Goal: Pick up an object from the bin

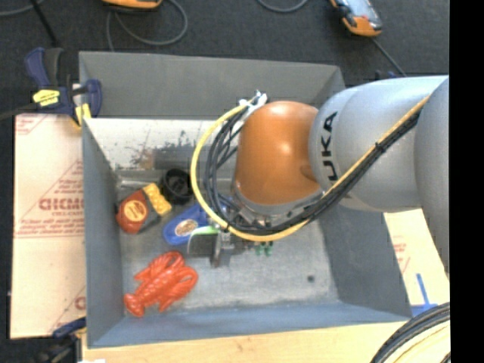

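Hanging low near the middle of the bin point(98, 225), the gripper point(218, 248) is just beside a blue oval piece point(184, 226) at its 10 o'clock. I cannot tell if it is released or clenched. A red lobster toy point(161, 282) lies at 7 o'clock. An off-centre descent could shove the blue piece away instead of catching it.

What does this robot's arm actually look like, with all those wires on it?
The arm is a thick, rounded silver-grey tube with black letters reading UKA on its side. Its wrist wears a smooth orange dome cover. A yellow cable loops around the dome beside a bundle of black cables and runs back along the arm.
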